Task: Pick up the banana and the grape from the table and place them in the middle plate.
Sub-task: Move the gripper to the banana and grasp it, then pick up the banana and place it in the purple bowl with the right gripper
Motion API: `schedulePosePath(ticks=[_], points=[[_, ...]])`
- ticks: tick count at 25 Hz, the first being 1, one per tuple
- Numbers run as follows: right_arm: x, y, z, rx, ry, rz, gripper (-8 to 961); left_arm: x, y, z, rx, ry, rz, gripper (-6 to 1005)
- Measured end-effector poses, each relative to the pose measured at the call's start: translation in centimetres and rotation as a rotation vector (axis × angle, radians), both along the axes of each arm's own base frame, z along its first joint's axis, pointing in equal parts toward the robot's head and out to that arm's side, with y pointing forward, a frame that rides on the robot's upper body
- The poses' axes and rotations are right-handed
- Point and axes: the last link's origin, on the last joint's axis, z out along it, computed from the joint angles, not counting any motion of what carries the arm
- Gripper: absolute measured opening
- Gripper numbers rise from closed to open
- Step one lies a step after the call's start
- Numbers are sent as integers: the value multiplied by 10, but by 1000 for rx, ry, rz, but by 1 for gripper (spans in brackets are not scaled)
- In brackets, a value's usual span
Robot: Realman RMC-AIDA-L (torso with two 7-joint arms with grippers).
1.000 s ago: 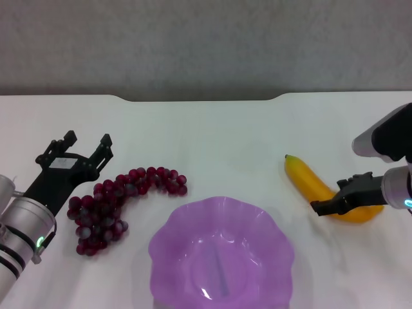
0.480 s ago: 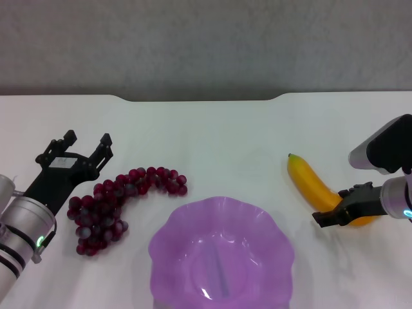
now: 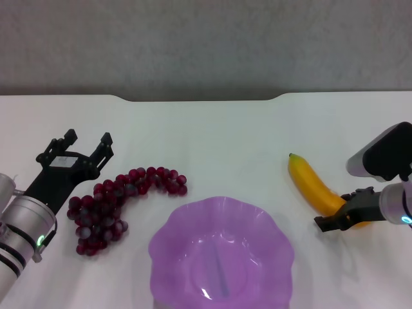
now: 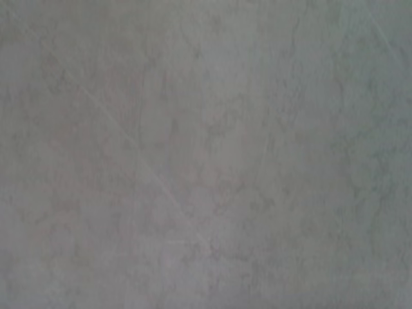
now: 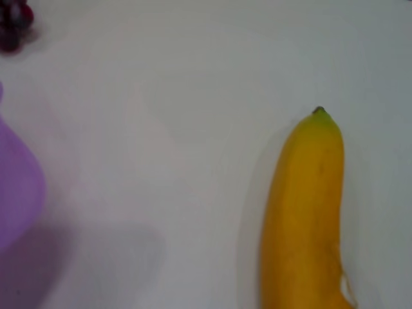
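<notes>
The banana (image 3: 314, 187) lies on the white table (image 3: 212, 135) at the right, its dark tip pointing away from me. My right gripper (image 3: 342, 217) sits over the banana's near end and hides it. The right wrist view shows the banana (image 5: 302, 212) lying flat on the table. The grape bunch (image 3: 116, 203) lies at the left; a few of its grapes (image 5: 14, 22) show in the right wrist view. My left gripper (image 3: 85, 145) is open and empty just left of the bunch. The purple middle plate (image 3: 174, 225) stands empty at the front centre.
The table's notched far edge (image 3: 199, 98) runs below a grey wall. The plate's rim (image 5: 16, 193) shows at the edge of the right wrist view. The left wrist view shows only a blurred grey surface.
My right gripper has slid along the banana toward its near end, nearer me and to the right. The banana's tip has shifted slightly right. The left arm has not moved.
</notes>
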Motion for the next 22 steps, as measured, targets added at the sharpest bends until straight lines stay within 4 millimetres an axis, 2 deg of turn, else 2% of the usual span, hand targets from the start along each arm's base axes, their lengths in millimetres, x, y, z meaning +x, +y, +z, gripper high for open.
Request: schedulePosePath(ticks=[11,18,22], points=[[-5,-2,-14,36,-4,71,759,-2,-1,0,2,-1,10,772],[-8,-3,-16,60,37,86,529,-4,-2,0,2,0,15,773],[-21,-8,-7,128,131,162,527,-6,-4,0,3,1,20,773]])
